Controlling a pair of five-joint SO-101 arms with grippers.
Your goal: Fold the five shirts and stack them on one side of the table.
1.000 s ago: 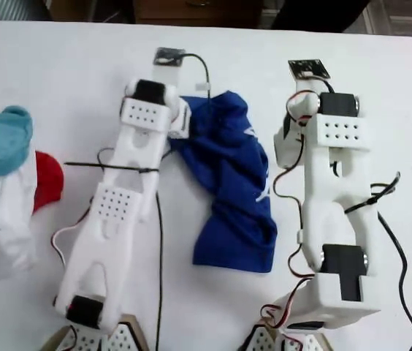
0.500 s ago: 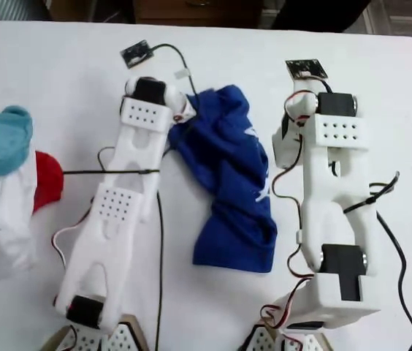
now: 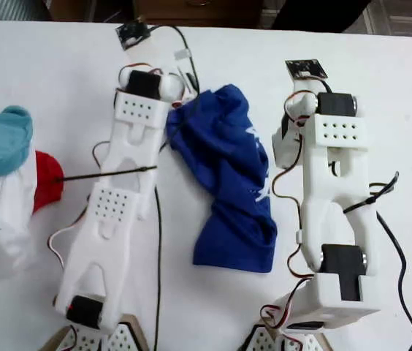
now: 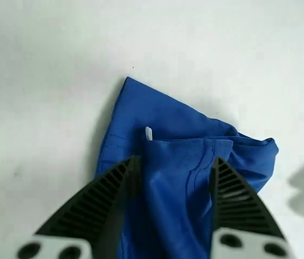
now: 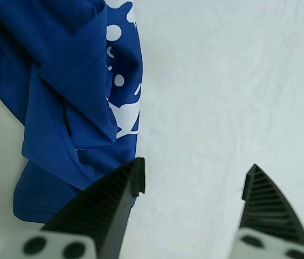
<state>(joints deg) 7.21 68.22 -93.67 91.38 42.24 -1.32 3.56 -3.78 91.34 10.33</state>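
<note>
A crumpled blue shirt [image 3: 229,183] with white print lies on the white table [image 3: 60,73] between the two arms. My left gripper [image 4: 174,162] sits at the shirt's far left corner, open around a thick fold of the blue cloth [image 4: 173,162]. From above, the left gripper [image 3: 175,102] is mostly hidden under its own wrist. My right gripper [image 5: 195,164] hangs open over bare table just beside the printed edge of the shirt [image 5: 71,81]. In the high view the right gripper [image 3: 285,142] is at the shirt's right side.
At the table's left edge lies a pile of a teal shirt [image 3: 1,139], a white shirt [image 3: 1,219] and a red one [image 3: 49,179]. Cables trail along both arms. Dark furniture stands behind the table's far edge.
My left arm has stretched farther across the table, and the shirt's far left corner has shifted with it. The right arm has not moved.
</note>
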